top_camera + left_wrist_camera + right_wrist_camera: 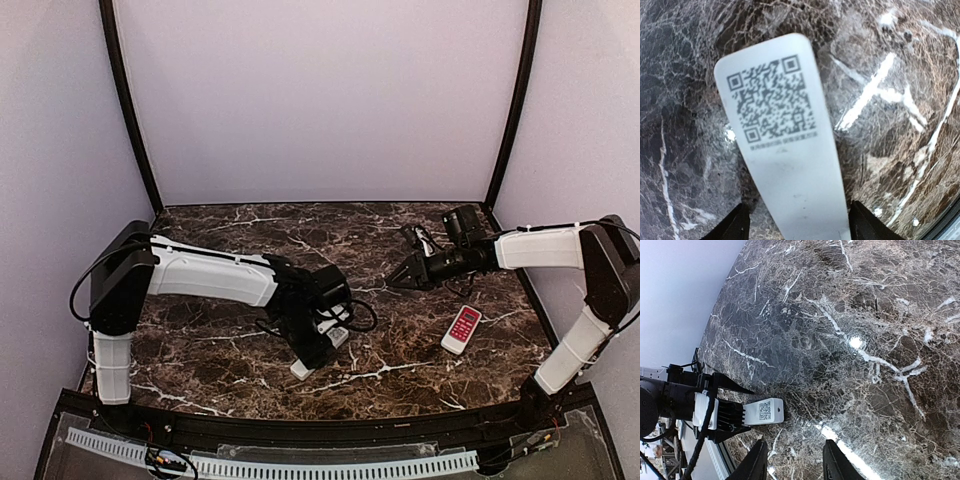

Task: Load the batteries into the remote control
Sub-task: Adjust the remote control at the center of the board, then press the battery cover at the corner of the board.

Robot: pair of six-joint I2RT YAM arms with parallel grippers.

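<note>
Closest to the near edge of the dark marble table (pixel 220 360), about midway along it, the left gripper (pixel 316 352) points down and toward that edge over the remote control (pixel 302 369). The remote's pale end pokes out past the gripper tips onto the marble; whether that end touches the surface or sits just above it cannot be told. In the left wrist view the remote runs lengthwise away from the camera with its plain back facing up, and a QR code (pixel 771 97) is printed near the far, rounded end. The two dark fingers (pixel 737 225) stand apart on either side of the remote's width. A strip of marble shows between one finger and the remote's edge, while the other finger sits just beside the opposite edge. Whether they press on the remote cannot be told. Farther back and toward the right edge, a shorter red-and-white remote (pixel 462 329) lies flat, well apart from the white one. Beyond it, nearer the back right corner, the right gripper (pixel 394 284) reaches in from the right edge, aimed toward the table's middle. In its own wrist view its fingers (pixel 757 462) are spread with only bare marble between them, and the left gripper and white remote show in the distance
</note>
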